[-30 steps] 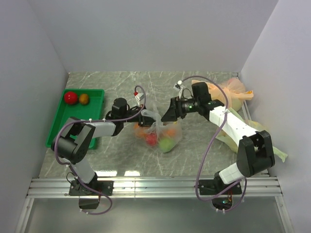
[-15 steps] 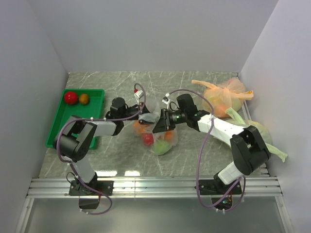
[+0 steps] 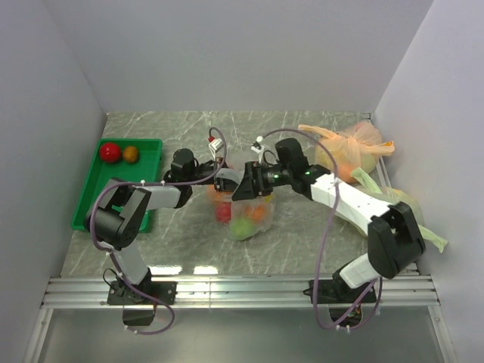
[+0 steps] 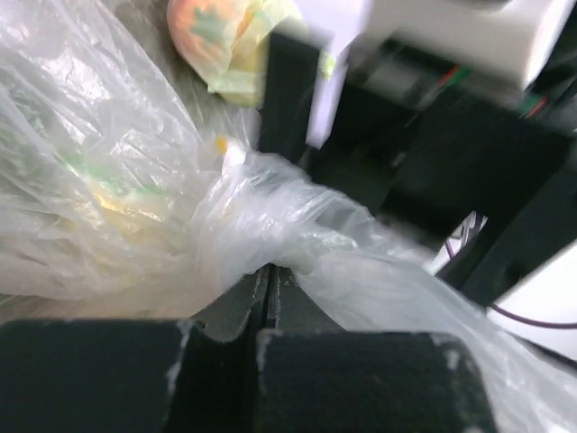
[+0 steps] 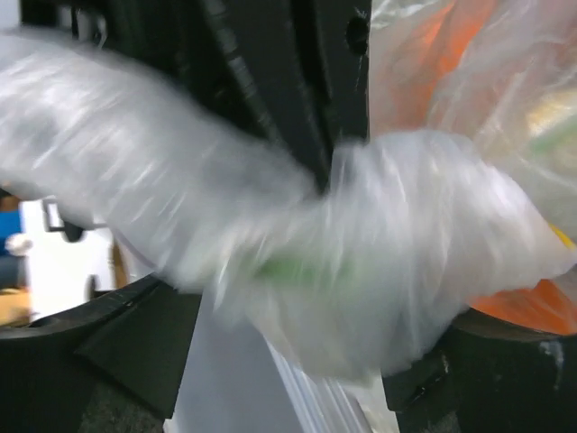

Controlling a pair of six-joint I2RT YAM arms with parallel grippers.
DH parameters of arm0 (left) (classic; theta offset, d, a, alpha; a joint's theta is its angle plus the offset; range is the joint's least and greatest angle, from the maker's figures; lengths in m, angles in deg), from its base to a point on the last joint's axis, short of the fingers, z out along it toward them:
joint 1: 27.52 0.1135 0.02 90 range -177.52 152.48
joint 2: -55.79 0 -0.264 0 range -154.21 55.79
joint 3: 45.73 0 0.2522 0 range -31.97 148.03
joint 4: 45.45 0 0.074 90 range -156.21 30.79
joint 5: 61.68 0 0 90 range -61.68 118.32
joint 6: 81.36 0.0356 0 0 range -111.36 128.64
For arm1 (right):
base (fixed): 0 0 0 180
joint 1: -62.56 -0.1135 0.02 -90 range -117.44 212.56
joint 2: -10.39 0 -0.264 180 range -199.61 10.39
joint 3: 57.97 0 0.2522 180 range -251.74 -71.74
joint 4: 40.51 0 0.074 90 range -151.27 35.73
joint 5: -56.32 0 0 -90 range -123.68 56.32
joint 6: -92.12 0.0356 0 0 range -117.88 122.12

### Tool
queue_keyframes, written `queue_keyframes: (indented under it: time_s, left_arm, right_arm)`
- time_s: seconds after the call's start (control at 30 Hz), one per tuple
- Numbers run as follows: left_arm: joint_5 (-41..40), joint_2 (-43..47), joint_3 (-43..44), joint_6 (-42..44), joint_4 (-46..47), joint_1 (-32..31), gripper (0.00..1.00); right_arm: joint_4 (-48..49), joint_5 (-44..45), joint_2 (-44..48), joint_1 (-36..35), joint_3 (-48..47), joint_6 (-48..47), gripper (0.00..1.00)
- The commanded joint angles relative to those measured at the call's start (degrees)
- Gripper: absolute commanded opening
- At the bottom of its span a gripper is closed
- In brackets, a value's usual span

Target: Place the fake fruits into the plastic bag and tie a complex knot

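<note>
Plastic bag [image 3: 249, 203]: clear and crinkly, sitting mid-table between the two arms, body down on the grey veined table [image 3: 181, 246], neck drawn up and gathered into a twist. Inside, fake fruits [image 3: 243, 221] showing through the film: red ball [image 3: 223, 213] at the left, light green ball [image 3: 240, 228] lowest and nearest the arm bases, orange ball [image 3: 259, 214] at the right, all bunched together.

At the neck from the left: left gripper [image 3: 229, 180]. Seen from its own wrist, left gripper [image 4: 269, 290] clamped tight, a fold of bag film pinched in the seam, the twisted neck rising just beyond.

At the same neck from the right, just beside the left one: right gripper [image 3: 248, 184]. Seen from its own wrist, right gripper [image 5: 302, 361] spread wide, fingers [image 5: 117, 347] far apart, a thick twisted rope of film running across between them. Blurred there; cannot tell whether either pad touches the plastic.

Further out, by the left wall and well apart from the bag: green tray [image 3: 94, 193], with a second red ball [image 3: 110, 151] and a second orange ball [image 3: 131, 153] side by side at its far end. Near the back right corner: orange-tinted bag [image 3: 344, 147]. Along the right wall: pale green bag [image 3: 408, 203], partly behind the right arm.
</note>
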Motion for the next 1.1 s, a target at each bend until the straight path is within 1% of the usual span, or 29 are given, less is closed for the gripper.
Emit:
queue_keyframes:
  time_s: [0.0,0.07,0.13,0.17,0.2,0.3,0.33,0.4,0.43,0.5,0.53,0.57,0.6,0.63,0.67,0.7,0.73,0.83,0.93,0.97,1.0,1.07]
  left_arm:
    - [1.5,1.4,0.3,4.1,-2.6,-0.6,0.01]
    - [1.7,1.3,0.3,4.9,-3.5,-0.5,0.0]
    - [1.8,1.3,0.4,5.3,-4.5,-0.5,0.01]
    - [1.9,1.5,0.5,5.7,-5.2,-0.5,0.0]
    - [1.9,1.6,0.6,6.2,-6.0,-0.3,0.01]
    - [2.1,2.1,1.3,8.4,-9.4,-0.4,0.01]
    - [2.2,2.3,1.4,9.3,-9.9,-0.4,0.01]
    - [2.6,2.7,1.6,10.2,-11.4,-0.4,0.0]
    - [2.7,2.8,1.5,10.3,-11.5,-0.4,0.01]
    - [2.9,2.9,1.4,10.2,-11.4,-0.4,0.01]
    - [3.0,2.8,1.3,10.0,-11.4,-0.4,0.0]
    - [3.0,2.8,1.4,10.2,-11.7,-0.4,0.0]
    - [2.9,2.7,1.4,10.4,-12.0,-0.4,0.01]
    - [3.0,2.5,1.5,10.4,-12.1,-0.4,0.01]
    - [3.2,2.1,1.5,10.2,-11.6,-0.4,0.01]
    - [3.6,1.8,1.6,9.6,-11.0,-0.5,0.01]
    - [4.0,1.6,1.5,8.1,-8.7,-0.6,0.0]
    - [5.0,0.7,1.3,5.0,-4.2,-1.3,0.01]
    - [6.5,-0.2,0.8,1.3,0.0,-2.2,0.0]
    - [6.9,-1.0,0.2,-0.6,5.8,-2.4,0.01]
    - [7.2,-1.4,-0.1,-3.9,8.3,-2.6,0.01]
    - [6.6,-1.7,-0.5,-5.3,10.5,-3.0,0.01]
  right_arm:
    - [-9.1,-1.3,7.2,3.5,-3.1,-10.4,0.79]
    - [-11.9,-2.9,8.6,6.3,-2.7,-12.1,0.77]
    - [-12.3,-3.9,9.2,8.2,-1.2,-12.8,0.75]
    - [-12.0,-4.7,9.5,10.5,-0.5,-13.2,0.73]
    - [-11.9,-6.6,9.5,11.4,0.4,-13.2,0.71]
    - [-7.2,-8.0,9.8,14.8,3.1,-10.5,0.54]
    - [-5.6,-7.3,9.9,14.9,3.8,-9.7,0.43]
    - [-2.0,-4.8,9.6,14.3,4.7,-8.4,0.3]
    - [-1.2,-3.5,9.2,13.7,4.8,-8.3,0.25]
    - [-0.4,-1.1,7.5,11.6,4.3,-8.5,0.21]
    - [0.6,-2.0,6.8,11.0,4.3,-7.8,0.23]
    - [3.0,-1.9,6.0,10.4,4.4,-5.4,0.27]
    - [5.0,-2.4,5.6,9.6,4.6,-4.2,0.36]
    - [6.5,-2.4,5.4,7.8,4.7,-3.0,0.54]
    - [8.3,-2.3,5.0,7.0,4.5,-1.5,0.58]
    - [9.2,-2.0,4.7,5.9,4.0,-1.2,0.6]
    - [9.3,-1.1,4.4,4.7,3.5,-1.0,0.64]
    - [11.6,0.4,2.1,3.7,1.7,1.3,0.71]
    - [11.9,1.3,-0.3,2.6,-1.3,2.2,0.72]
    - [12.3,1.6,-1.2,2.3,-1.8,2.5,0.72]
    - [11.9,2.8,-1.6,2.0,-2.7,2.4,0.73]
    - [11.3,3.8,-2.0,1.1,-3.8,1.4,0.73]
